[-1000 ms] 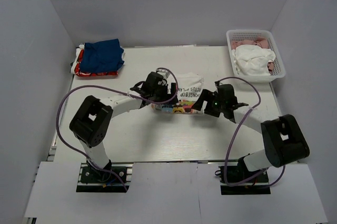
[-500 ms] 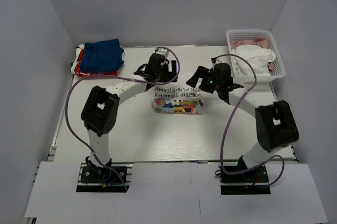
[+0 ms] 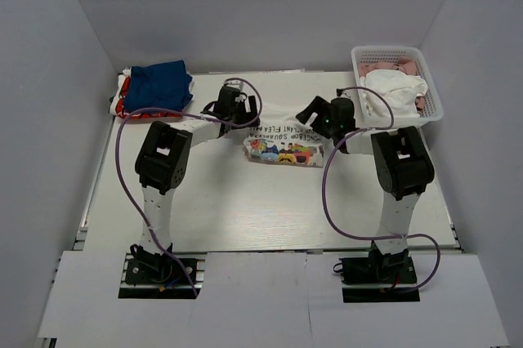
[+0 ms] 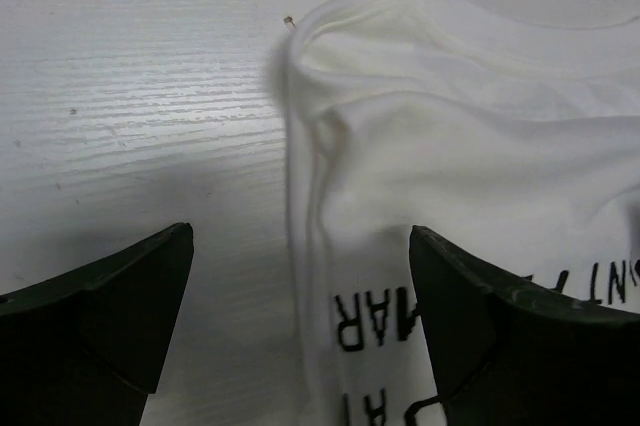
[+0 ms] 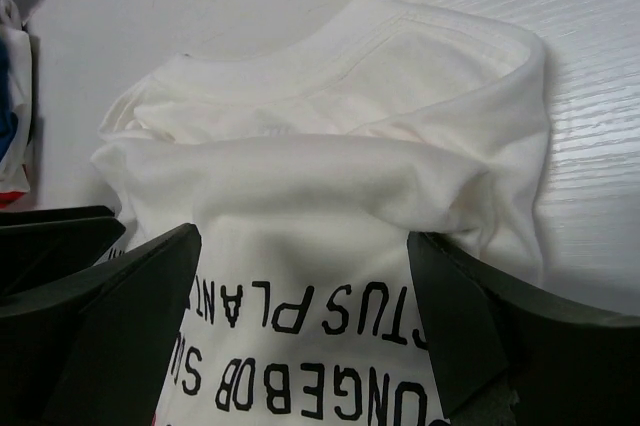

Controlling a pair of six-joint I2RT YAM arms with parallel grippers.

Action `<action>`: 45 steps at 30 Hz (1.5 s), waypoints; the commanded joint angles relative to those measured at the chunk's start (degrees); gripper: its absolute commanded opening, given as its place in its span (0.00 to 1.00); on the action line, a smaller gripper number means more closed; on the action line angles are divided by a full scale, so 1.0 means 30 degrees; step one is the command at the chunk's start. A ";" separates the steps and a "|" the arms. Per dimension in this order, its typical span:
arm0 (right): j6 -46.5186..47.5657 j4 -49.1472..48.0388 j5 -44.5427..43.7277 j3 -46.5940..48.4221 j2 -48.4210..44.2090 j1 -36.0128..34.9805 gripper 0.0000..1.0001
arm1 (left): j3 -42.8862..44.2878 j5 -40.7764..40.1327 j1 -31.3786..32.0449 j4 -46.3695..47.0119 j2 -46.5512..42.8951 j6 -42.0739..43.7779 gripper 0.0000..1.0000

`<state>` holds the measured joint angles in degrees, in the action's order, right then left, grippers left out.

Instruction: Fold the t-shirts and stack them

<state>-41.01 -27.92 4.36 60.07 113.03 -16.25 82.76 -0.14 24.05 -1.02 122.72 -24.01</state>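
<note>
The white t-shirt (image 3: 282, 145) lies folded mid-table, its cartoon print and black lettering facing up. My left gripper (image 3: 243, 118) hovers open over its far left corner; in the left wrist view the shirt's (image 4: 450, 136) left edge runs between the fingers of the left gripper (image 4: 300, 346). My right gripper (image 3: 317, 119) is open over the far right part; the right wrist view shows the right gripper (image 5: 300, 346) straddling the shirt (image 5: 330, 176) just below its collar fold. A folded blue t-shirt (image 3: 159, 87) lies on a red one (image 3: 131, 108) at the far left corner.
A white basket (image 3: 433, 95) at the far right holds crumpled white and pink clothes. White walls enclose the table on three sides. Purple cables loop from both arms over the table.
Both grippers have swung from the near side of the white shirt to its far edge, staying open. The shirt now lies flatter, with its print towards me.
</note>
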 commanded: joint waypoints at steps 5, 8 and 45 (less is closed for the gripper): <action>0.2185 0.1890 0.2377 0.1358 -0.0790 0.0466 0.90 | 0.0331 0.1450 -0.0108 0.0194 -0.1351 0.1086 0.99; 0.3414 0.3033 0.3055 0.1685 -0.2400 0.0407 0.90 | 0.0596 0.2648 -0.0108 -0.0187 -0.1618 0.1265 0.99; 0.4970 0.5997 -0.5319 -0.9739 -2.1475 0.0524 0.90 | 0.4262 -0.8006 0.2646 -0.5149 -0.1731 0.8985 0.00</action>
<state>-28.36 -9.91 -6.26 31.99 49.84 -14.96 96.05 -12.34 33.19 -17.30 126.96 -8.21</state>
